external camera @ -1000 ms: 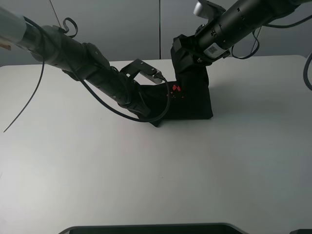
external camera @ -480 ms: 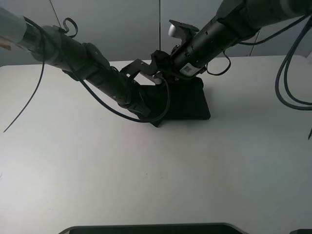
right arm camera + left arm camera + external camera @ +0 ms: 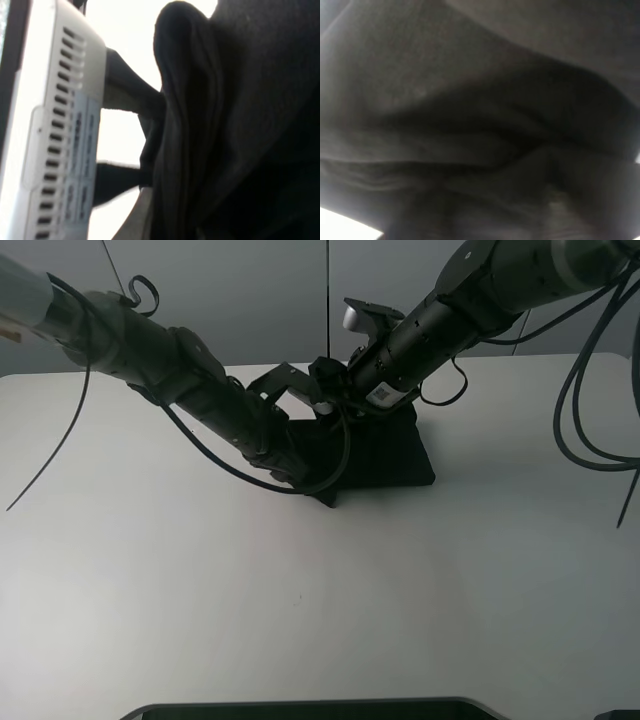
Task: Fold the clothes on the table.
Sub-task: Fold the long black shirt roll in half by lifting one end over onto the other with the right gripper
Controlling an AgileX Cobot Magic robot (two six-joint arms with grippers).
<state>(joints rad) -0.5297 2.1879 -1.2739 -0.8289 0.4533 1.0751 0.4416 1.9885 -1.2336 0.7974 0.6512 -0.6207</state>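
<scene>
Left gripper first: it is pushed down into the T-shirt. Its own camera sees only black cloth pressed close, so I cannot tell if the jaws are open or closed, or if they hold anything. My right gripper is just beside it, at the far edge of the shirt. Its camera shows a thick rolled fold of cloth next to a white box with slots, but no jaws, so I cannot tell there either.

The shirt lies in a small dark bundle on the far middle part of the table, already folded over itself. I think it is light and very soft. It will sag and slip open if I grab only one layer. The best place to hold is an edge or a corner, pinching all the layers together.

I count one shirt, one table and two grippers. Behind the table are grey wall panels.
</scene>
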